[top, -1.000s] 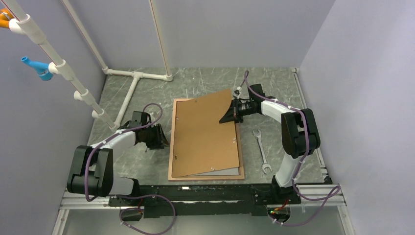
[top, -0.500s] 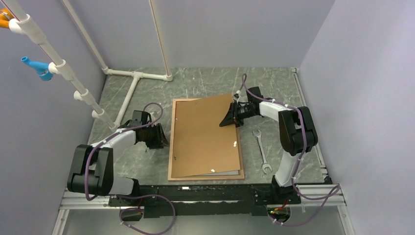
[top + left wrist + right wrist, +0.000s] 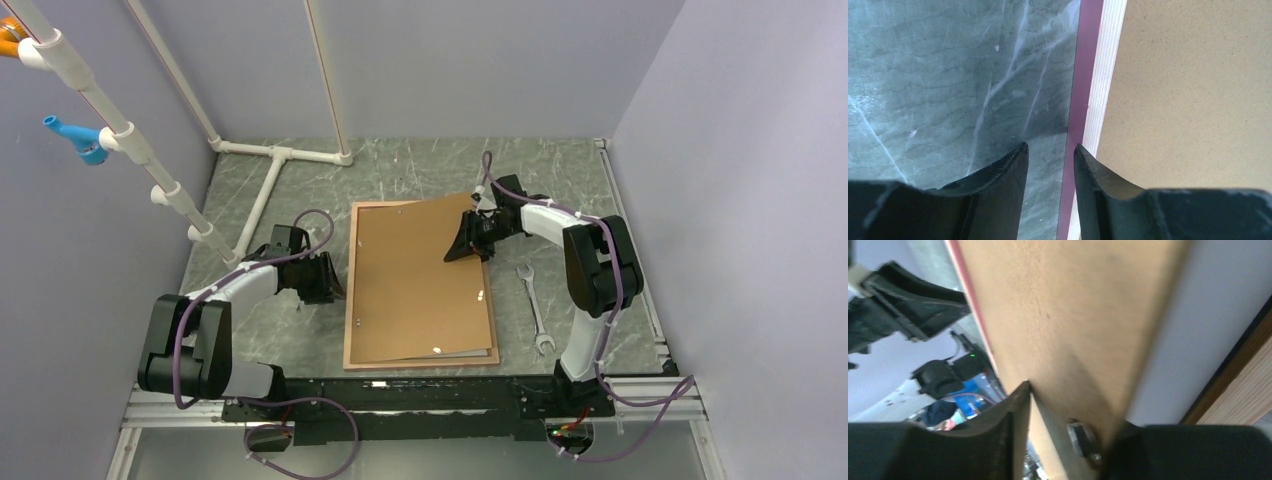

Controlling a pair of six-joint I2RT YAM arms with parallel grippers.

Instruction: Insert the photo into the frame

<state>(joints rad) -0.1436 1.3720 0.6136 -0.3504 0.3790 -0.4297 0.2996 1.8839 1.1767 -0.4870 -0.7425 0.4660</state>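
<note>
The big pinkish light-wood picture frame (image 3: 400,365) lies flat on the grey marbled desk (image 3: 420,165), and a plain brown backing board (image 3: 415,280) covers nearly all of it. A second ago the right end effector (image 3: 458,248) held the board's corner high above the frame's far right corner. Now that corner has sunk close to the frame, and the jaws, pinched tight before, stand parted around it. One finger touches the board, and I can see no firm grip.

The left end effector (image 3: 332,283) has not moved. It hovers just outside the frame's left edge, jaws partly open over bare desk, holding nothing.

I cannot see the photo as a picture. A pale strip (image 3: 470,353) peeks out from under the board along the frame's near edge, towards its right corner. It may be the print's white back, though I cannot be sure.

It looks to me as if the right jaws are closing on the board again. It sits slightly askew on the frame, so it probably needs squaring and pressing down. A steel spanner (image 3: 533,305) lies on the desk to the right of the frame.
</note>
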